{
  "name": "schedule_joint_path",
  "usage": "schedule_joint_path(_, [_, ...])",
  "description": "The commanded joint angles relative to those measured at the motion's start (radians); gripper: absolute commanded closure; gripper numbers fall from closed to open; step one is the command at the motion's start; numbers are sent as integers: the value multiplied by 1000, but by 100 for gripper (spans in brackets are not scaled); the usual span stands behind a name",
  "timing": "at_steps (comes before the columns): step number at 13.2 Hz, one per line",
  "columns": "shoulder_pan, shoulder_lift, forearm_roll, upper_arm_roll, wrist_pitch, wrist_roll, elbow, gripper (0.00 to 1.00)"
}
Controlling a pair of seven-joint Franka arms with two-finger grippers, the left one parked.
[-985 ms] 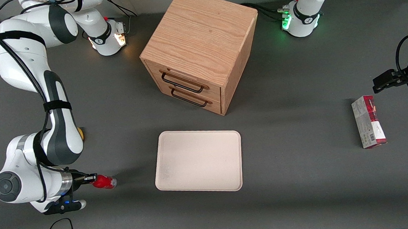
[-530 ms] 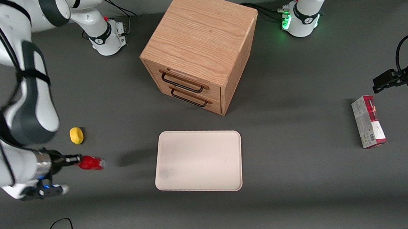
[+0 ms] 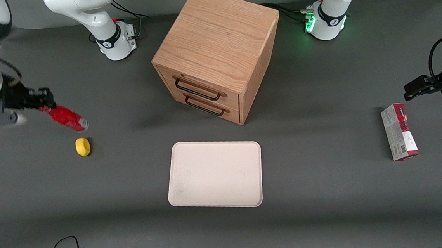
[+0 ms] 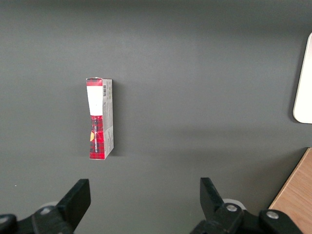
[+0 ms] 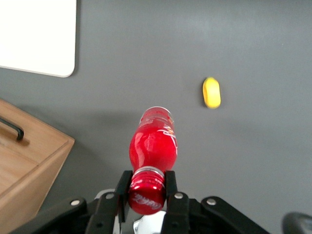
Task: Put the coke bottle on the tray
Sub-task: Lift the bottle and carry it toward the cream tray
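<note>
- Lifted since a second ago, the tool [image 3: 44,103] has carried the coke bottle [image 3: 65,118] up off the table [image 3: 327,194], farther from the front camera, uncovering the lemon [image 3: 83,146].
- Its fingers [image 5: 171,187] clamp the red cap, and the bottle hangs tilted, clear base outward.
- From the tool, the tray [image 3: 179,197] lies at about four o'clock in the front view, well apart, nearer the camera.

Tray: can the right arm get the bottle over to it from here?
Probably yes. The claw is shut on the bottle by its cap, lifted above the table near the lemon. The tray lies bare, with open table between; the cabinet sits farther from the front camera.
</note>
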Motion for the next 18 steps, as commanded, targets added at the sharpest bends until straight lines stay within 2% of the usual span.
schedule_joint_path(1, [6, -57, -24, 2, 38, -21, -84, 100])
schedule_joint_path(4, [9, -10, -21, 7, 38, -5, -38, 100])
schedule_joint_path(6, [18, 125, -12, 12, 19, 31, 112, 100])
schedule_joint_path(8, [71, 300, -7, 19, -11, 166, 305, 100])
schedule_joint_path(11, [148, 625, 10, 25, -97, 336, 708, 100])
schedule_joint_path(12, [154, 702, 13, 59, -97, 405, 797, 100])
schedule_joint_path(14, [159, 796, 8, 134, -9, 566, 841, 100])
schedule_joint_path(18, [243, 909, -28, 131, 206, 683, 846, 100])
